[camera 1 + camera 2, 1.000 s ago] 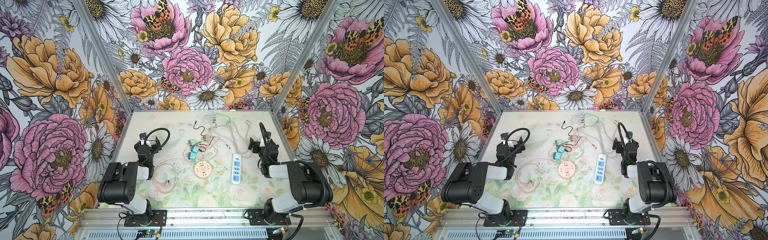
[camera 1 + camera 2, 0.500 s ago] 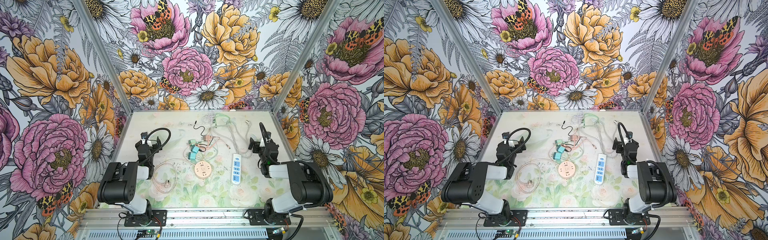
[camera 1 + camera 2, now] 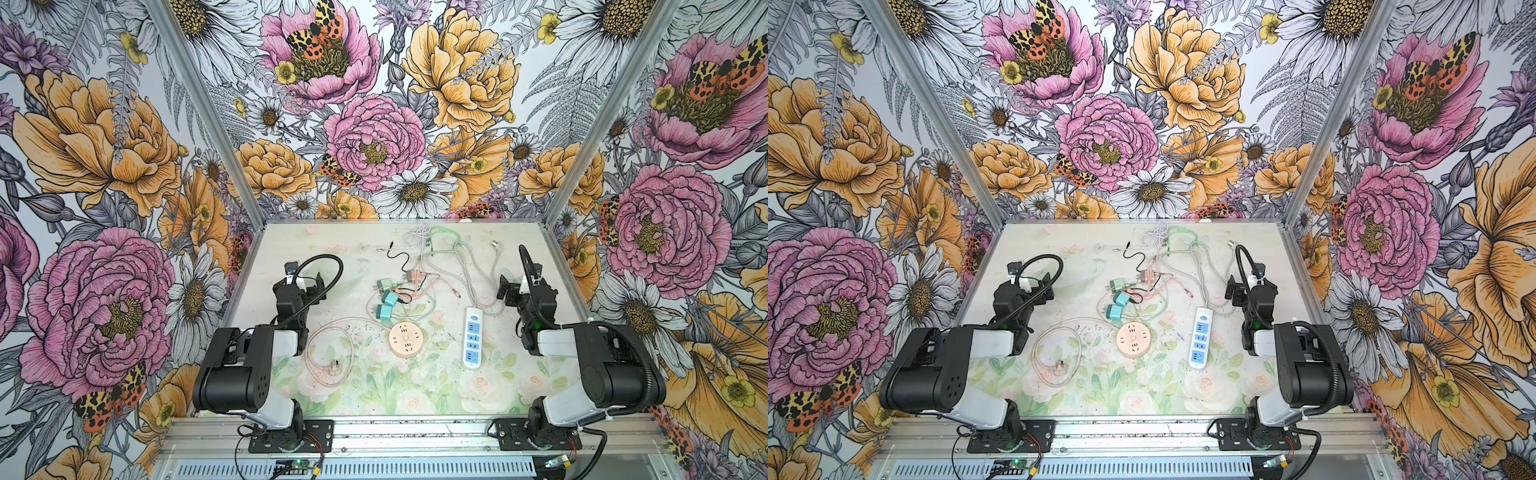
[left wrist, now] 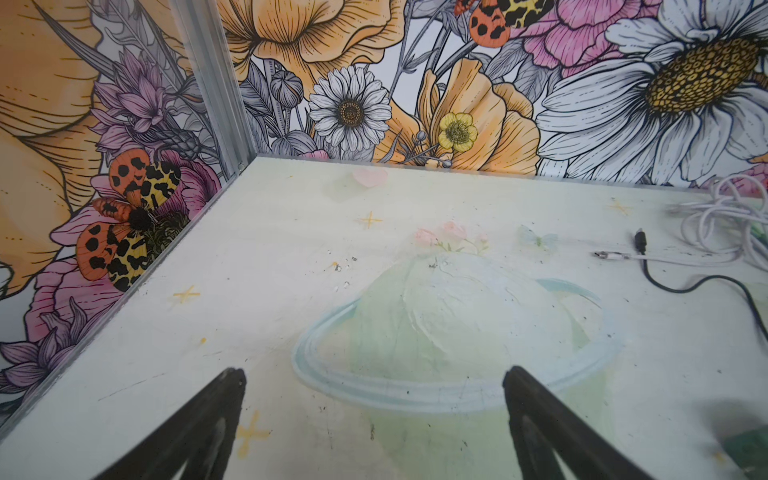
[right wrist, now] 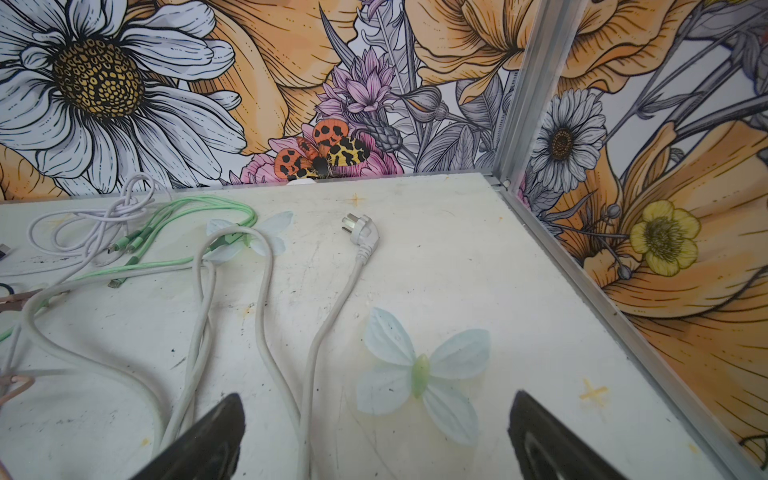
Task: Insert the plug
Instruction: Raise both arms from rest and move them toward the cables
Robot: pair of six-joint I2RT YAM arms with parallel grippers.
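Only the left arm moved slightly; white plug [image 5: 360, 232] lies near the table [image 5: 457, 257] edge.

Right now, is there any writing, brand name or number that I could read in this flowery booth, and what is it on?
None can be read.
White power strip with blue sockets: any marking is too small to read.
Round pink socket disc: only slot holes show, no lettering.
Flowered wallpaper: flowers and moths only, no words.
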